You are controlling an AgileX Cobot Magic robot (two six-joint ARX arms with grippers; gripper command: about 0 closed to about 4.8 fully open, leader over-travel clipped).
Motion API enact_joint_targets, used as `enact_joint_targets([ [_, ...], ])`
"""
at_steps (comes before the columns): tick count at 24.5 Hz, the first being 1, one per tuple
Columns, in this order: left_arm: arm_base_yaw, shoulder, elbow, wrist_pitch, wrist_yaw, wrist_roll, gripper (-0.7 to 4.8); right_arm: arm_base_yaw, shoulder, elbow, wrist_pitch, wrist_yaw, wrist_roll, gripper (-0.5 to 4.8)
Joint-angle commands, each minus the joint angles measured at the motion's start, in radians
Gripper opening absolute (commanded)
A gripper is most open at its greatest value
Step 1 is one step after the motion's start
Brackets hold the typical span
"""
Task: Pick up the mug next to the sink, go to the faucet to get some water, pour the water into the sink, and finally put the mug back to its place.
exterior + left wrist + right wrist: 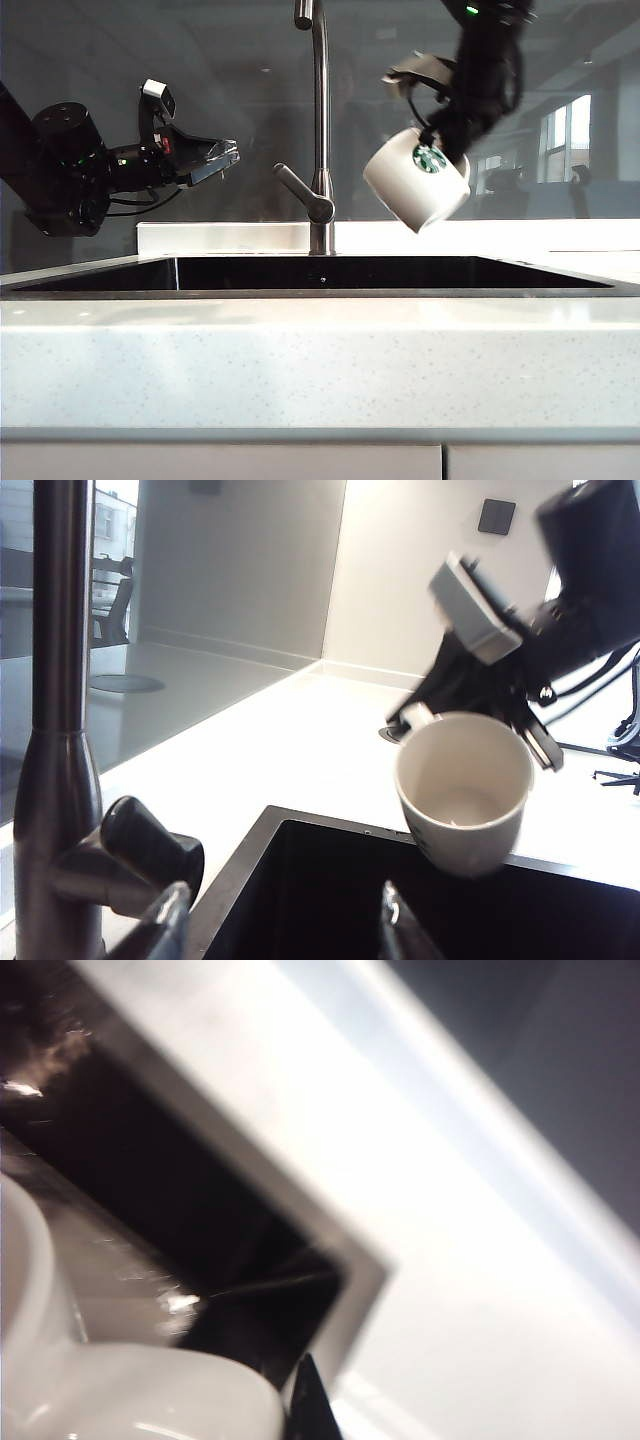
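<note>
We face the black rectangular sink (330,273) low from the speckled white bench (320,360) front. Our left wrist camera looks across it. Our right wrist camera hangs close over its corner, blurred.

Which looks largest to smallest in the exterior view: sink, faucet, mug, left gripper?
1. sink, spanning nearly the whole width.
2. faucet, tall and thin.
3. mug, tilted, held in the right gripper.
4. left gripper, open; close to the mug in apparent size, so unsure.

Dark glass backsplash (200,100), bright window (578,135), white wall (420,570)
</note>
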Motion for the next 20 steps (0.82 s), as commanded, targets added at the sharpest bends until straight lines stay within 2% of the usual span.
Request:
enact_joint_targets([
  [1,0.001,-0.007,0.002,0.032,-0.003,-0.026,2.4,-0.066,-0.09,-0.129,0.186,-0.186,0.211,-0.09],
  [5,0.001,-0.007,0.002,0.033,-0.026,-0.039,2.4,-0.202,-0.212,-0.423,0.505,-0.287,0.389,-0.09],
  [7,0.001,-0.007,0.003,0.033,-0.036,-0.039,2.4,-0.243,-0.243,-0.518,0.61,-0.285,0.425,-0.09],
  [10,0.001,-0.007,0.003,0.033,-0.048,-0.041,2.4,-0.328,-0.29,-0.73,0.868,-0.27,0.486,-0.09],
  [13,0.0,-0.007,0.002,0.033,-0.049,-0.041,2.4,-0.382,-0.296,-0.882,1.102,-0.267,0.493,-0.09],
  [15,0.001,-0.007,0.003,0.033,-0.049,-0.041,2.4,-0.41,-0.296,-0.931,1.164,-0.267,0.493,-0.09],
  [20,0.001,-0.007,0.002,0.033,-0.048,-0.041,2.4,-0.488,-0.286,-0.955,1.183,-0.29,0.462,-0.09],
])
